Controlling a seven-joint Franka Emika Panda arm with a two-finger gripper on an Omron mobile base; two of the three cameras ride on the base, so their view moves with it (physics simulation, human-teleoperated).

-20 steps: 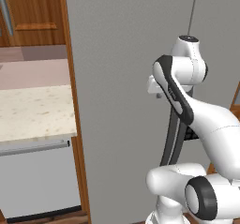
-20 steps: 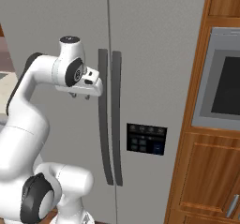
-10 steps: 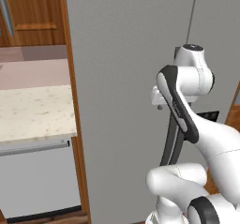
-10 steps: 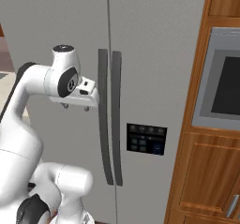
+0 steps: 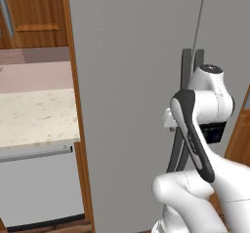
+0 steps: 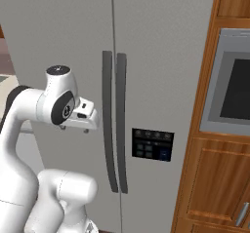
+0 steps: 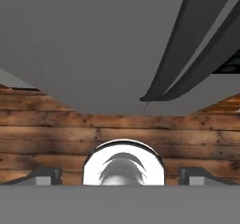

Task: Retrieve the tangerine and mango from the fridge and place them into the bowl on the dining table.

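Note:
The fridge (image 6: 161,56) stands straight ahead with both light-grey doors shut; it also shows from the left (image 5: 132,81). Its two long dark handles (image 6: 113,125) run down the middle seam. My gripper (image 6: 74,128) hangs just left of the left handle, pointing down and apart from it. In the hand view my gripper (image 7: 120,176) is open, its fingertips (image 7: 44,175) far apart with nothing between them, and the door face (image 7: 93,45) and the handles' lower ends (image 7: 187,54) lie above. The tangerine, mango, bowl and dining table are out of view.
A beige counter (image 5: 34,120) over a white appliance (image 5: 34,188) sits left of the fridge, past a wooden side panel (image 5: 78,129). On the right are wooden cabinets (image 6: 215,188) with a built-in oven (image 6: 234,90). A dark control panel (image 6: 152,144) is on the right door.
The hand has come down lower beside the left handle, and the arm's upper joint has dropped and shifted away from the handles. The fridge doors have stayed shut.

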